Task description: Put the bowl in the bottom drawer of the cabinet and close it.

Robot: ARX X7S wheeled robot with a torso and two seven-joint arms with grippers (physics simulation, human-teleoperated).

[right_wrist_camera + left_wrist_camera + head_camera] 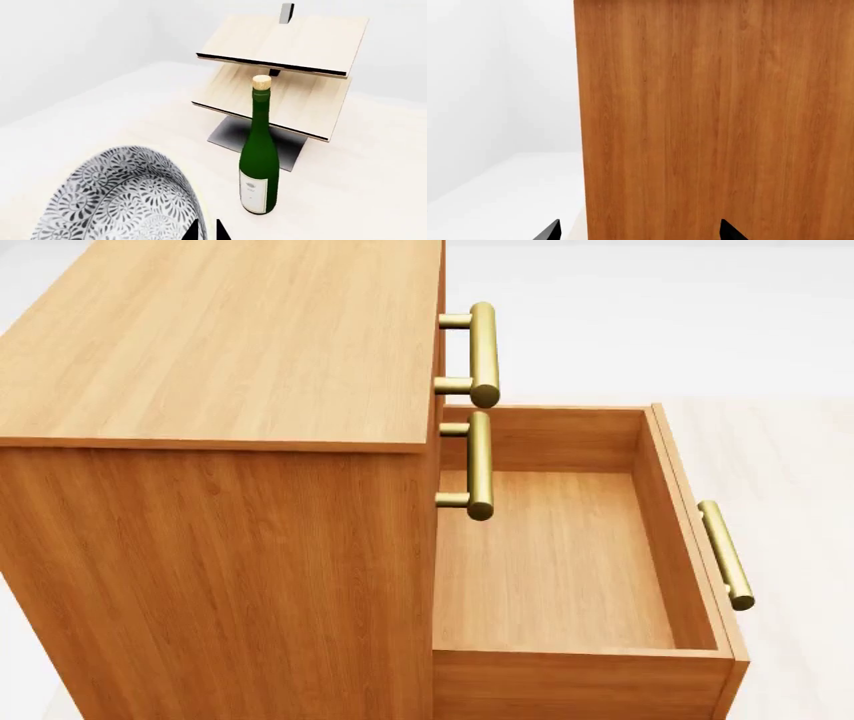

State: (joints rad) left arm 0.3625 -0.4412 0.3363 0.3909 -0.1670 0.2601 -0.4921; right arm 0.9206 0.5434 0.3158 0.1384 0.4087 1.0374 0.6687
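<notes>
The cabinet [214, 350] fills the left of the head view. Its bottom drawer [554, 560] is pulled out to the right, with a bare wooden floor and nothing in it. The drawer's brass handle [726, 555] is on the far right. Neither gripper shows in the head view. In the right wrist view, the speckled bowl [120, 195] sits close to the camera, and my right gripper [208, 231] is shut on its rim. My left gripper [640, 232] is open, its fingertips [550, 231] spread wide, facing the cabinet's flat wooden side [714, 120].
A tall green bottle [260, 155] with a cork stands just beyond the bowl. Behind it is a pale wood slanted rack [280, 75] on a dark base. The two upper drawers are shut, and their brass handles [482, 352] [478, 465] jut out over the open drawer.
</notes>
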